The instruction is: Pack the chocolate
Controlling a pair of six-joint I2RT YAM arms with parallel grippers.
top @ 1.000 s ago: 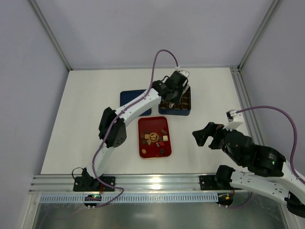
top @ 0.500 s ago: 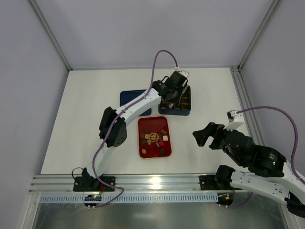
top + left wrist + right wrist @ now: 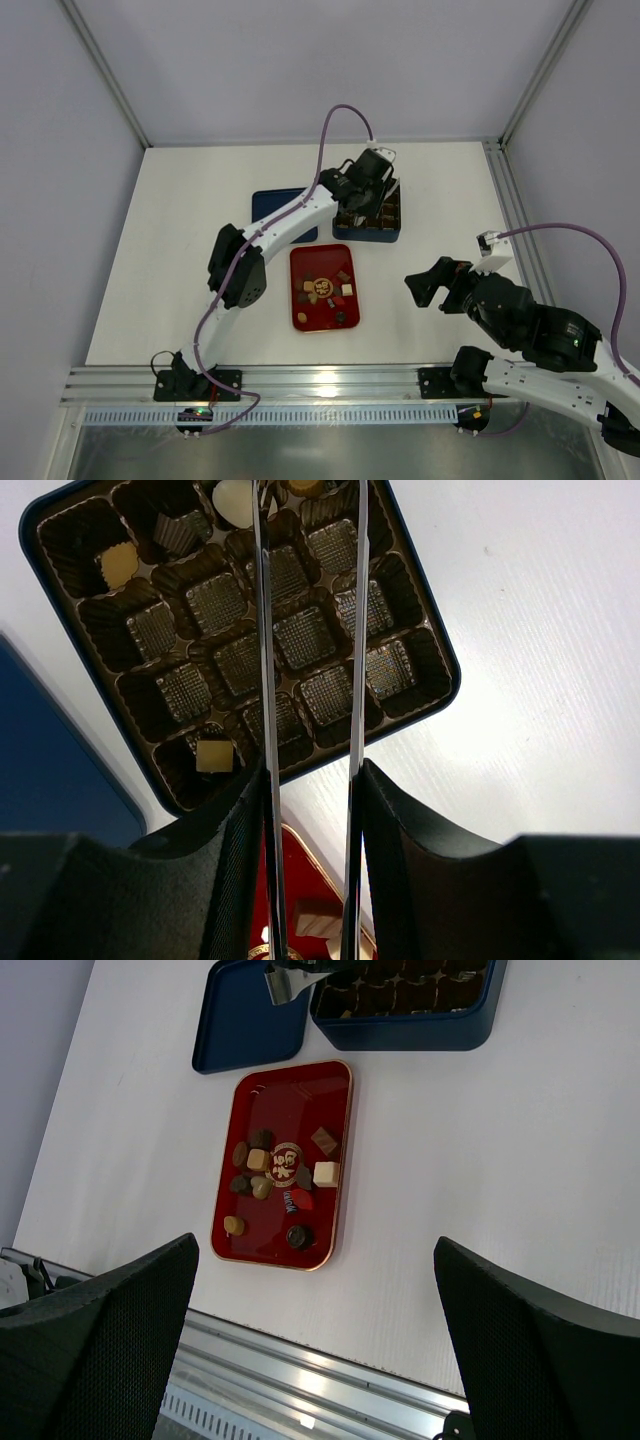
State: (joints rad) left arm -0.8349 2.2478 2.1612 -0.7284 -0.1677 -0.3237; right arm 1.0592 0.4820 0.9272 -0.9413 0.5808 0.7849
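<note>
My left gripper [image 3: 365, 185] hovers over the dark blue box [image 3: 365, 237], its fingers [image 3: 245, 820] closed on a pair of metal tweezers [image 3: 262, 660] whose blades reach to the box's far cells. A tan chocolate [image 3: 305, 485] lies between the blade tips. The box [image 3: 455, 675] also holds a tan square [image 3: 120, 565], a cream oval [image 3: 235, 500] and a cream square [image 3: 213, 755]. Several more chocolates [image 3: 262, 1165] lie on the red tray [image 3: 270, 1245]. My right gripper [image 3: 315, 1290] hangs open and empty near the table's front right, away from the tray [image 3: 315, 318].
The blue lid [image 3: 275, 212] lies flat left of the box, behind the tray. An aluminium rail [image 3: 330, 1380] runs along the near table edge. Frame posts stand at the back corners.
</note>
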